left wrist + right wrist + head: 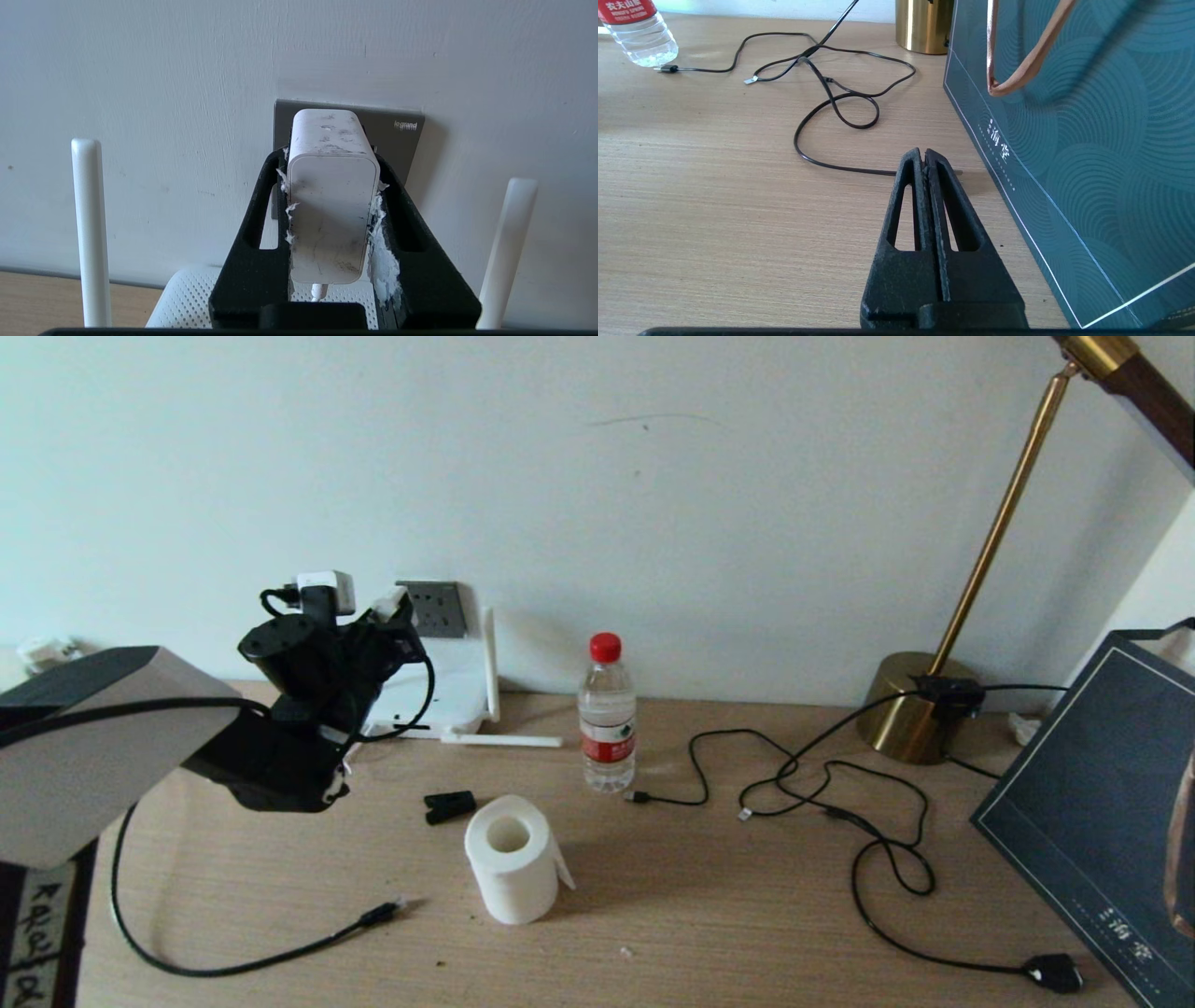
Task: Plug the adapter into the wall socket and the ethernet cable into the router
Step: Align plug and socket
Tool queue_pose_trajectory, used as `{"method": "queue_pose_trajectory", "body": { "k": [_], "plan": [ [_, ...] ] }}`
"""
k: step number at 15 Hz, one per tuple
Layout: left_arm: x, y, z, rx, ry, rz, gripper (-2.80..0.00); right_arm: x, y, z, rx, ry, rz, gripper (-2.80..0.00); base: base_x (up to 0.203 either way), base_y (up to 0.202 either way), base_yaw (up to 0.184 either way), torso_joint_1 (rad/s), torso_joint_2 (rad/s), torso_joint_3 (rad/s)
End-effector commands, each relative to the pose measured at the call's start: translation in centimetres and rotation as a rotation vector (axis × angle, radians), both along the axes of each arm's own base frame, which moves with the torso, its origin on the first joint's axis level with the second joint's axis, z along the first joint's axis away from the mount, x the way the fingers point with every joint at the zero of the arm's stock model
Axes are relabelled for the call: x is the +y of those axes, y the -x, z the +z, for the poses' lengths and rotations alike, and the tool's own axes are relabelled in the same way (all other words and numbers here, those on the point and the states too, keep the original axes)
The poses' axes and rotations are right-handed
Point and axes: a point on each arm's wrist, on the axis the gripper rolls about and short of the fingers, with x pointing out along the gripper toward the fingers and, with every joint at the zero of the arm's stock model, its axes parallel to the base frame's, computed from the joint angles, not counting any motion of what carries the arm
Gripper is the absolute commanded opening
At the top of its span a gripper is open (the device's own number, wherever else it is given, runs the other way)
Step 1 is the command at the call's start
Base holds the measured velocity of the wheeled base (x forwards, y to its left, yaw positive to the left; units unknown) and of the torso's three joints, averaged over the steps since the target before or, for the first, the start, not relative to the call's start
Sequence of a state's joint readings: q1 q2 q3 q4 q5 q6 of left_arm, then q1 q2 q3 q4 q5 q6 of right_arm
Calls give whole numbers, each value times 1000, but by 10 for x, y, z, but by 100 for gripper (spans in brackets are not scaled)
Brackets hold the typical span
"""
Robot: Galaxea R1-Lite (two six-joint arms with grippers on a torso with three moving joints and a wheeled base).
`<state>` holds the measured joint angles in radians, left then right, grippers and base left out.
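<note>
In the head view, the left gripper (pixel 392 611) is raised at the wall behind the desk's (pixel 709 915) rear left part, its tips at the left edge of the wall socket (pixel 434 609), a dark grey square plate with plug holes. A bit of the white adapter (pixel 387 605) shows between the tips. Below it the router (pixel 453 695), flat and white, lies at the desk's rear edge with one stick antenna upright and another lying flat on the wood. The ethernet cable (pixel 280 957), thick and black, loops along the desk's front left part, its booted plug tip lying free on the wood. A small black clip (pixel 449 805), a toilet roll (pixel 512 859) and a water bottle (pixel 607 714) stand near the desk's middle; thin black cables (pixel 840 803) trail toward the brass lamp base (pixel 910 709) at the rear right, and a dark teal bag (pixel 1102 803) sits at the right edge.

In the left wrist view, the black fingers (pixel 252 261) pinch the adapter (pixel 329 205) by its sides. It is a scuffed white block, cord leaving its near end, its far end right before the socket plate (pixel 397 140); I cannot tell whether it is seated. Two antennas (pixel 88 233) flank it above the router's dotted top (pixel 187 298).

In the right wrist view, the right gripper (pixel 923 156) hangs low over the desk beside the bag (pixel 1087 163), jaws pressed together on nothing.
</note>
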<state>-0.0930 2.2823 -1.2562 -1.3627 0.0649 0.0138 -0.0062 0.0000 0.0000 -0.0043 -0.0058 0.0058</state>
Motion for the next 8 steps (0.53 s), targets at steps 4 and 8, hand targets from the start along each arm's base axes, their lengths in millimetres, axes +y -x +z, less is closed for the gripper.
{"method": "queue_pose_trajectory", "body": {
  "k": [4,8],
  "plan": [
    [-11,1,-6,-12,-6,-22,-280,0,0,0,0,0,0,-280,0,0,0,0,0,0],
    [-11,0,-10,-15,-4,-22,-280,0,0,0,0,0,0,-280,0,0,0,0,0,0]
  ]
}}
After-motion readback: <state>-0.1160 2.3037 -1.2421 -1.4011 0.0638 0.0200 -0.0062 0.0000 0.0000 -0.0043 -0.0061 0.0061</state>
